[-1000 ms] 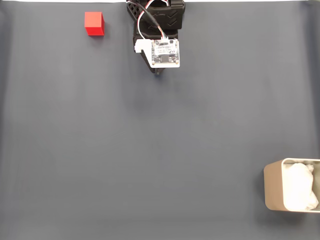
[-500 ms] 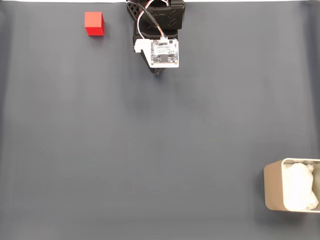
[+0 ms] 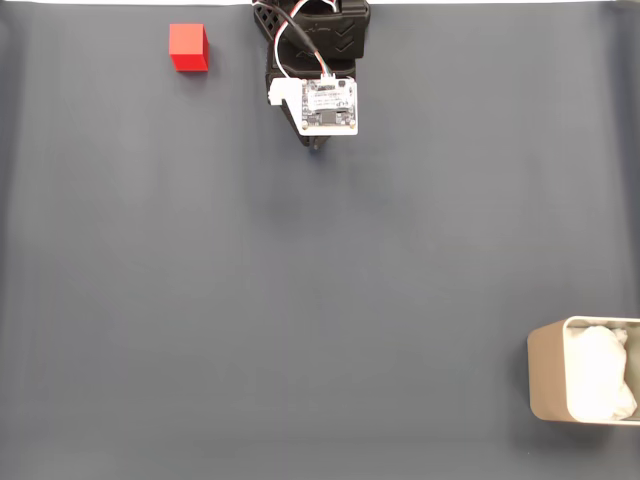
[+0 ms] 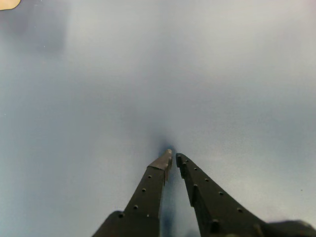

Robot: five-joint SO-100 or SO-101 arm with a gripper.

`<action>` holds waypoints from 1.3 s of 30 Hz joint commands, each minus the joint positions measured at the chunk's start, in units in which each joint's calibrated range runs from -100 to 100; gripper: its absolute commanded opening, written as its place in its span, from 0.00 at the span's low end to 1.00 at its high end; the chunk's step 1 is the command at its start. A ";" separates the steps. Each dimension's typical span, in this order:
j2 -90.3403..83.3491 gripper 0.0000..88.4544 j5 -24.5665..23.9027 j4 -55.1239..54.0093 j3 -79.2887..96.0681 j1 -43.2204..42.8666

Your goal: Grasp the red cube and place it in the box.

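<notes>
At the top centre of the fixed view the black arm [image 3: 318, 40] reaches down-frame, a white camera board [image 3: 329, 105] riding on its wrist. In the wrist view the black two-finger gripper [image 4: 174, 157] rises from the bottom edge — tips nearly meeting, nothing between them.

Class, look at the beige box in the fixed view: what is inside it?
Inside the box lies crumpled white lining, filling the visible interior. The frame edge cuts off the box's right side, and whatever lies beneath the lining is covered. The red cube sits far away, at the top left.
</notes>
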 commanded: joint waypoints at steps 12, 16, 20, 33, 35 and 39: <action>0.09 0.00 -0.20 1.20 0.36 -0.03; 0.09 0.00 -0.63 1.12 0.27 -0.03; 0.17 0.00 -0.59 -1.34 -0.10 -0.03; 10.31 0.00 0.49 -13.72 -15.79 -0.46; 14.47 0.00 0.15 -13.72 -22.45 -0.82; 22.88 0.00 -0.29 -13.06 -35.95 -1.31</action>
